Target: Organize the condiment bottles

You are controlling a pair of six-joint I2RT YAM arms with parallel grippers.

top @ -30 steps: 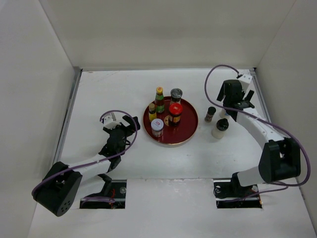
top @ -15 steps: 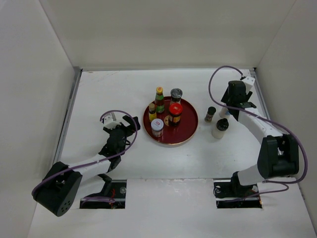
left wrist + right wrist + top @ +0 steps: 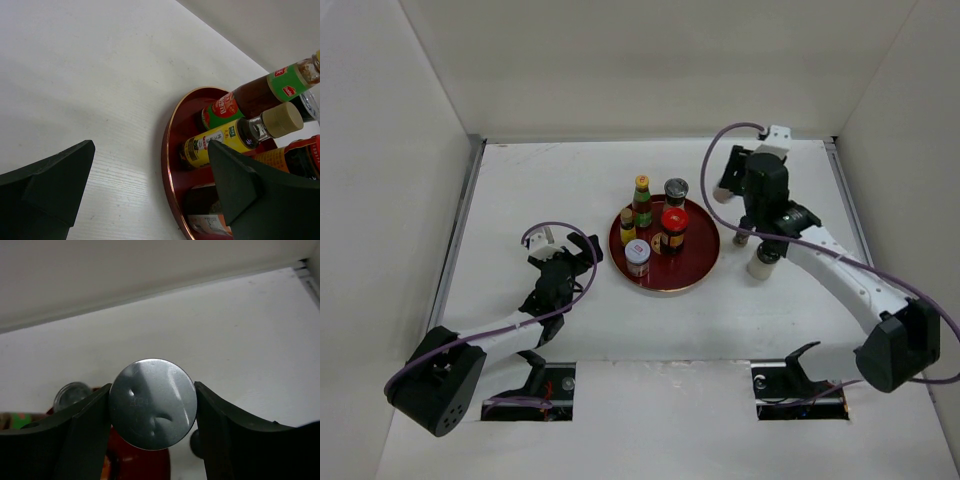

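Top external: high, behind the arm bases at 6 o'clock, tilted down, far enough to take in the whole table [image 3: 520, 200]. Left wrist: low over the tabletop, facing across it. Left fingers [image 3: 45, 185] at 8 and 4 o'clock, red tray [image 3: 166, 150] close at 4. Right wrist: very close, angled down between right fingers [image 3: 227, 440] onto a silver lid [image 3: 152, 403], dead centre. All three views share the tray.

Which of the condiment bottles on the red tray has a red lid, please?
The squat jar toward the tray's right side; the other four have grey, white, beige and yellow tops.
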